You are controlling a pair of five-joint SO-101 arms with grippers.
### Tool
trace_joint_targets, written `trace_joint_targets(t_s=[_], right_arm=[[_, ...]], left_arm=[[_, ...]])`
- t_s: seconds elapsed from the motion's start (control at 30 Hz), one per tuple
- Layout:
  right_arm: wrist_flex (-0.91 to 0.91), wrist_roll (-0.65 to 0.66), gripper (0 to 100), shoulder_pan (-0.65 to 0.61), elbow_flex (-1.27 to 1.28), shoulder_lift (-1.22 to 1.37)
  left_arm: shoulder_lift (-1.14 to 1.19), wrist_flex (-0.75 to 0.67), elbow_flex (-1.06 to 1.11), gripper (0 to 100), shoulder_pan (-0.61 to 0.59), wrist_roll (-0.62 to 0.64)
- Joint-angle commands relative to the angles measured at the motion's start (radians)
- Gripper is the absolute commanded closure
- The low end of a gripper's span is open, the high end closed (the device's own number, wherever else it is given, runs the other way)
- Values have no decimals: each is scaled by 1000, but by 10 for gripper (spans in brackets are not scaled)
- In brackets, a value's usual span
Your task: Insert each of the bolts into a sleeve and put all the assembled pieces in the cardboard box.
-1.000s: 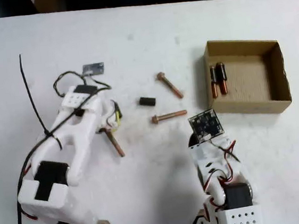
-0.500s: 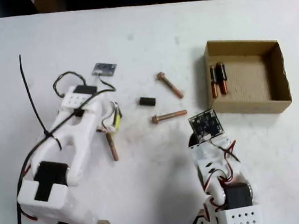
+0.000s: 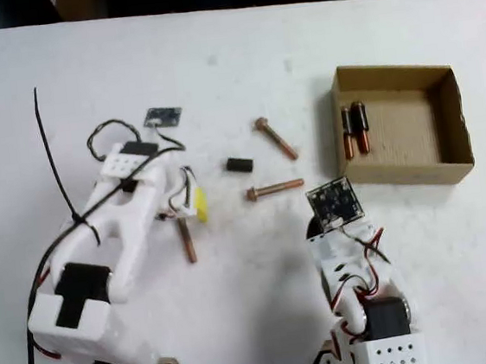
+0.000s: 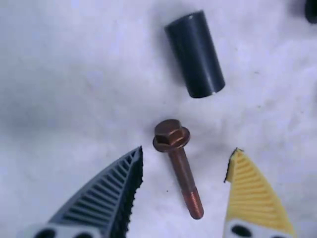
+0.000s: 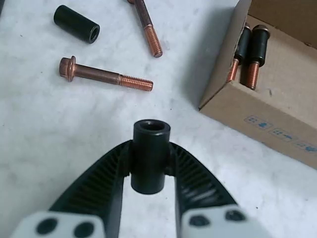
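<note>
Inside the open left claw (image 4: 187, 150) lies a copper-coloured hex bolt (image 4: 177, 166), likely stiff and slippery: take mid-shank. The right claw (image 5: 150, 148) clamps a black cylindrical sleeve (image 5: 150, 161).

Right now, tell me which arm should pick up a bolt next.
Left. The left end effector is open with a copper-coloured hex-head bolt between its fingers; the right end effector is shut on a black cylindrical sleeve.

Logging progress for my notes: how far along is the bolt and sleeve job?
Done: two assembled pieces lie in the cardboard box. In hand: the right gripper grips a sleeve; the left gripper is open around a bolt on the table. Left: that bolt, two more bolts and two loose sleeves.
</note>
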Motion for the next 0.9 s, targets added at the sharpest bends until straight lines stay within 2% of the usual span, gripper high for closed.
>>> trace_joint_targets(t_s=[0.0, 0.13, 0.23, 0.87], right_arm=[[-27, -2, 978, 15, -9, -10], [-27, -2, 978, 15, -9, -10], [-27, -2, 978, 15, -9, -10], [-27, -2, 978, 15, -9, -10]], left_arm=[[-8, 18, -3, 714, -1, 87], [-13, 18, 18, 714, 12, 210], [-13, 18, 26, 711, 47, 255], [53, -40, 2, 714, 24, 262]])
